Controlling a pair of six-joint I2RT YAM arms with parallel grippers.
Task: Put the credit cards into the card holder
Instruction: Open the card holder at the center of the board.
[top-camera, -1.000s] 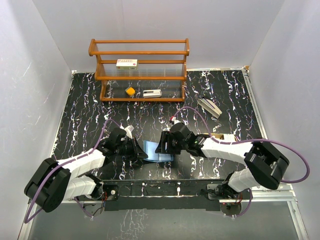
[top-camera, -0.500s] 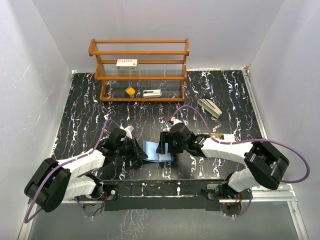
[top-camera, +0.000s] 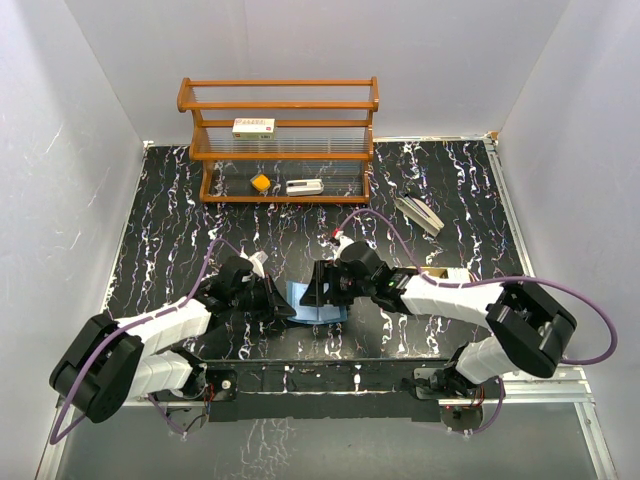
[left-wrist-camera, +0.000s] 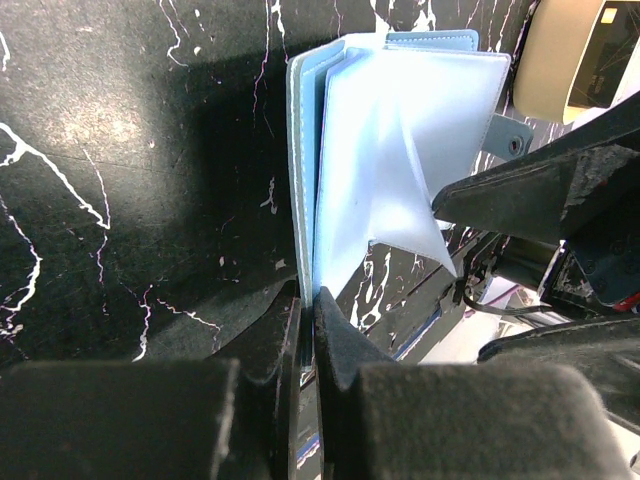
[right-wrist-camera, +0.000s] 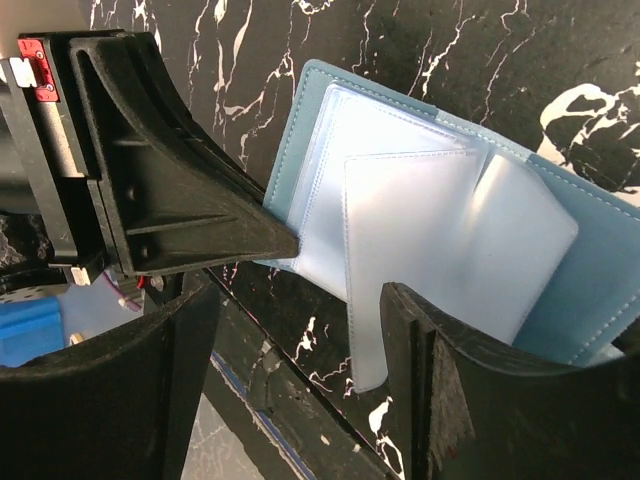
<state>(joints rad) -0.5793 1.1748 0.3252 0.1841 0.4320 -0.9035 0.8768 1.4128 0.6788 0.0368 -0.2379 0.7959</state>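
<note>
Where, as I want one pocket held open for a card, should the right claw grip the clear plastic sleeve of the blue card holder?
Probably its free outer edge, from the side opposite the left claw, which pinches the blue bi-fold card holder's cover; the frosted sleeve fans out, its corner inside the open right claw.

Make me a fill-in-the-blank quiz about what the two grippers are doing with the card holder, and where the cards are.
The left gripper is ___ on an edge of the card holder.
The right gripper is ___, with a finger on either side of a clear sleeve.
The credit cards lie on the table on the robot's ___ side.
Missing words: shut; open; right.
</note>
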